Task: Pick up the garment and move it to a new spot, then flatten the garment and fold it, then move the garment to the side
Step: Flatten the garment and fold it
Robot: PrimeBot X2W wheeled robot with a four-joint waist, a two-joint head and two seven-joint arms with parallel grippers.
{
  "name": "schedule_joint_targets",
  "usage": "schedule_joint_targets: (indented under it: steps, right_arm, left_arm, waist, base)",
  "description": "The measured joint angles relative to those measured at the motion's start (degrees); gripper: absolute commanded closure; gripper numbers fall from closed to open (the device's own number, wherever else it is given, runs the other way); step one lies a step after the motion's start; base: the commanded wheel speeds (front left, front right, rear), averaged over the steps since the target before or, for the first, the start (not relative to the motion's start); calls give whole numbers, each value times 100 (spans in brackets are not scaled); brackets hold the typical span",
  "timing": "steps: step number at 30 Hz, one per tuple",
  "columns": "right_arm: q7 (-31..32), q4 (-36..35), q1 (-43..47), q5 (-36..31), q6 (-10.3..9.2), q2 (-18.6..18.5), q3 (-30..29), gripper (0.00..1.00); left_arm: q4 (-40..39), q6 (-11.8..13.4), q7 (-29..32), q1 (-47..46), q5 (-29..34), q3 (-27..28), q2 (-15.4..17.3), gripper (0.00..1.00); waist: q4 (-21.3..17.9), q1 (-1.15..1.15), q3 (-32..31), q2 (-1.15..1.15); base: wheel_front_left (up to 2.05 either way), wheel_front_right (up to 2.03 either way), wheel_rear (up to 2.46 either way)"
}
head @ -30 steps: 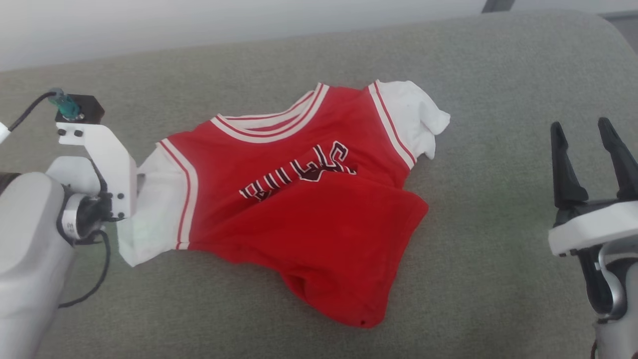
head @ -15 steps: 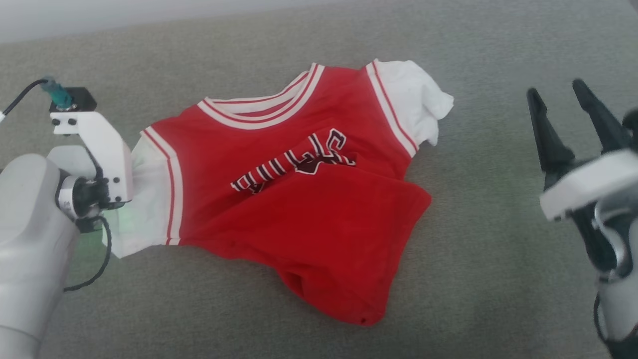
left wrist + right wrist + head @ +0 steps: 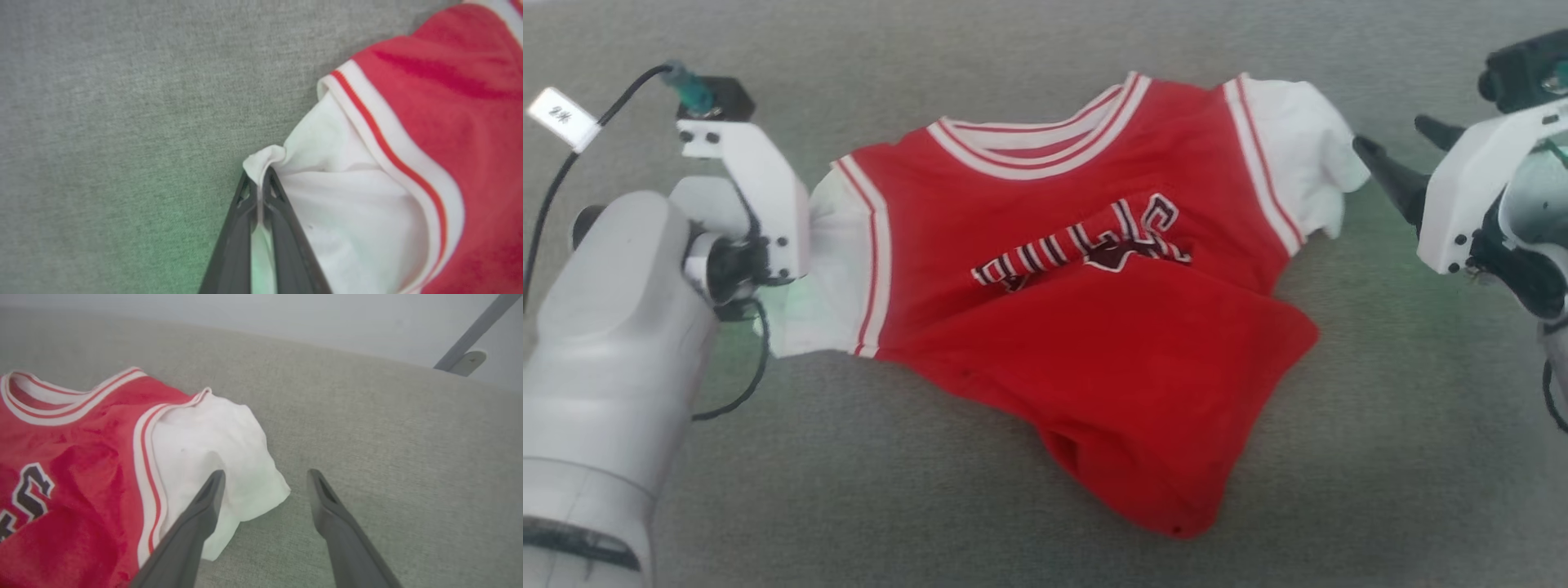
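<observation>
The red jersey T-shirt (image 3: 1094, 327) lies chest-up and rumpled in the middle of the grey woven surface (image 3: 1380, 474). Its striped neck trim (image 3: 1045, 151) points toward the far side, and the black, white-edged lettering (image 3: 1086, 249) reads upright to my head camera. The lower body is doubled over itself in a thick fold just below the lettering, with one hem corner (image 3: 1176, 523) trailing toward me, so the shirt is far from flat.

I judge this to be the pick-up. I am taking it by both sleeves so it should hang and spread evenly when I lift it to its new spot.

My left gripper (image 3: 257, 179) is pinched fully together on the outer edge of the white left-hand sleeve (image 3: 347, 212). In the left wrist view a small tuft of white cloth stands up past the two dark fingers (image 3: 233, 237), and a strip of it shows in the slit between them.

My right gripper (image 3: 265, 473) is spread wide and holds nothing. It straddles the outer corner of the white right-hand sleeve (image 3: 212, 457), one finger over the cloth and the other over bare surface. Whether either tip touches the fabric I cannot tell.

The next move, as I read it, is to close that side on the sleeve edge, low enough to catch the cloth rather than skim it.
</observation>
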Motion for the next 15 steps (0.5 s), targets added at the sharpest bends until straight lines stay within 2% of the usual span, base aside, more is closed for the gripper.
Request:
schedule_joint_targets:
  steps: [6, 11, 12, 13, 15]
  right_arm:
    - [604, 862, -553, 367, 0, -154, 568, 0]
    - [744, 1503, -980, 549, 0, -94, 858, 0]
    - [744, 1503, -980, 549, 0, -94, 858, 63]
    - [803, 1607, -1052, 613, -2, -71, 907, 100]
    - [838, 1719, -1177, 666, -1, -68, 1061, 100]
  left_arm:
    - [233, -152, -207, -297, 0, -47, -235, 100]
    - [430, -261, -377, -502, 0, -77, -386, 100]
    - [430, -261, -377, -502, 0, -77, -386, 100]
    - [479, -283, -402, -541, -8, -79, -408, 100]
    - [570, -312, -452, -588, -8, -92, -443, 100]
  waist:
    - [258, 0, 194, 0]
    - [408, 0, 352, 0]
    - [408, 0, 352, 0]
    - [428, 0, 371, 0]
    - [453, 0, 394, 0]
  base:
    - [0, 0, 0]
    - [0, 0, 0]
    - [0, 0, 0]
    - [0, 0, 0]
    - [0, 0, 0]
